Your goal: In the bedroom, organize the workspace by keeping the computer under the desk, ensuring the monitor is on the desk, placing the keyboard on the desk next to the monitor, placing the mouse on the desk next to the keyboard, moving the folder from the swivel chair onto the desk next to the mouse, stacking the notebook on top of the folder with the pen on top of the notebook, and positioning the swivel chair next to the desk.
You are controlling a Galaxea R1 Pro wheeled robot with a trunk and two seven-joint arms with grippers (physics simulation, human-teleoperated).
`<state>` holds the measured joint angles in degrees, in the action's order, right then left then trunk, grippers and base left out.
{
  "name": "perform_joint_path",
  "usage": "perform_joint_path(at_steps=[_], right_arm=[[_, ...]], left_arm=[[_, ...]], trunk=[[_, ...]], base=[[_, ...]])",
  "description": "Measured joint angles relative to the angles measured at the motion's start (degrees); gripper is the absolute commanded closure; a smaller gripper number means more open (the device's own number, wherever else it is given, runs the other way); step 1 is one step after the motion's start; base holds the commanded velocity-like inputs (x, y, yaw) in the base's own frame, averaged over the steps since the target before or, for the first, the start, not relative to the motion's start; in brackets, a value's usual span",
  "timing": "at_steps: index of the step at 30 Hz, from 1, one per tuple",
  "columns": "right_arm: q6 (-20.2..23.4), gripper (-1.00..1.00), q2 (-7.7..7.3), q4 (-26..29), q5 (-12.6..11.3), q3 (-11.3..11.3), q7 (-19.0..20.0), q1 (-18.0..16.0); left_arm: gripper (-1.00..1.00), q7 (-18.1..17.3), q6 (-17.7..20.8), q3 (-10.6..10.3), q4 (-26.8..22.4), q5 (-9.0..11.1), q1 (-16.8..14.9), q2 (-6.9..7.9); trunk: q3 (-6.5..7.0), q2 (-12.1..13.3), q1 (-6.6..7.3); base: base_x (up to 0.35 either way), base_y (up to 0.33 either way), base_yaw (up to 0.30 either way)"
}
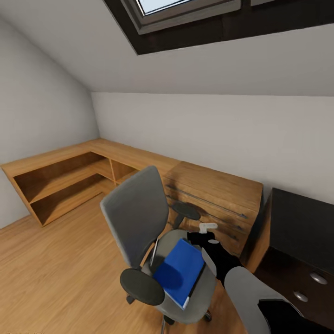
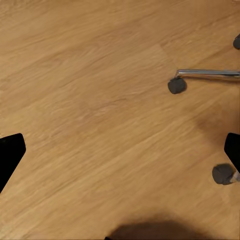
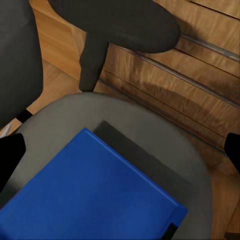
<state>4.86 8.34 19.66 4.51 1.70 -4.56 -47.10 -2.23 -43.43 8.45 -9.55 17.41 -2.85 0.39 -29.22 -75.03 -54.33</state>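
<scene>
The swivel chair (image 1: 139,218) stands mid-room on the wood floor, with a grey seat and back and dark armrests. The bright blue folder (image 1: 178,271) lies flat on its seat. My right gripper (image 1: 200,237) hovers just above the folder's far right corner. In the right wrist view the right gripper (image 3: 120,155) is open, with the folder (image 3: 95,195) and grey seat (image 3: 150,120) below it and nothing held. My left gripper (image 2: 120,152) is open over bare floor, beside the chair's casters (image 2: 176,86) and a chrome leg (image 2: 207,73). The black-topped desk (image 1: 297,222) is at the right edge.
A light-wood dresser (image 1: 213,195) stands right behind the chair against the wall. Its drawer fronts (image 3: 190,80) are close to the chair's armrest (image 3: 125,25). A low wooden shelf unit (image 1: 65,181) runs along the left corner. Open floor (image 1: 55,278) lies to the left.
</scene>
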Motion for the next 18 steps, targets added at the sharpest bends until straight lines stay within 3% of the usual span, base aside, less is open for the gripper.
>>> perform_joint_path(at_steps=[18], right_arm=[[0.0, -1.00, 0.15, -0.1, -0.1, 0.0, 0.0, 0.0]], left_arm=[[-1.00, 0.0, 0.0, 0.1, 0.0, 0.1, 0.0, 0.05]], trunk=[[-0.32, 0.0, -0.01]], base=[[0.008, 0.002, 0.251]])
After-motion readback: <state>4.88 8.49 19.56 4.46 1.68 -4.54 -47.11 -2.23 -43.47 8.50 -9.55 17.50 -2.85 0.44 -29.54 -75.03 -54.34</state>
